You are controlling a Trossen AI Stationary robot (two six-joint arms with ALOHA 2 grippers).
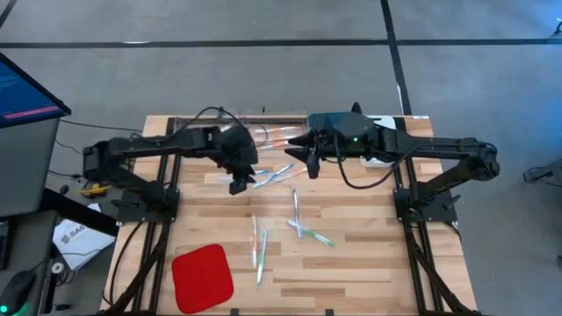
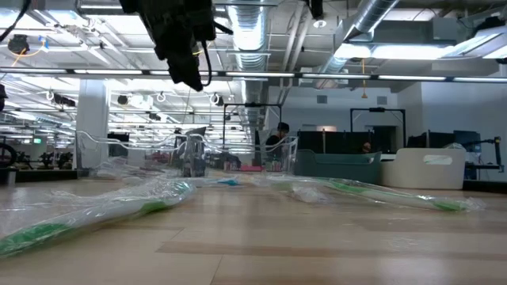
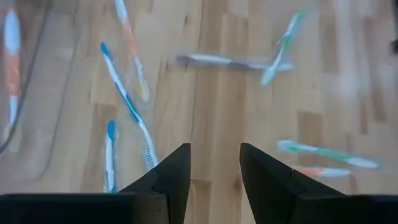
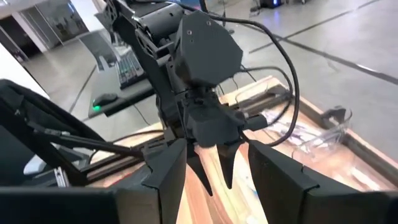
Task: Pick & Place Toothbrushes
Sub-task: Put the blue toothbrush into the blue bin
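Toothbrushes [image 1: 299, 230] are still lying mostly loose on the table [image 1: 369, 263], so the job is looking early-to-mid, w/ plenty left. High view is showing one cluster near the middle-front of the table, approx. four or five crossed sticks w/ green and orange ends, and another scatter up by the two grippers toward the back edge. Clear bin [image 4: 323, 134] is sitting at the back edge of the table; a few wrapped brushes seem to be lying in or at it, but I can't tell how many are actually placed. Red pad [image 1: 202, 276] is lying at the front left corner, apart from the brushes.

Left gripper [image 3: 214, 177] is hanging above the table w/ fingers apart and nothing between them; blue and orange brushes are lying just beyond its tips, none touched. Right gripper [image 4: 217, 180] is facing the left arm at close range, fingers apart too, holding nothing. Both are hovering over the back scatter, near each other.

Judging from that: neither arm is carrying anything, most brushes are waiting for pickup, the front cluster is untouched.
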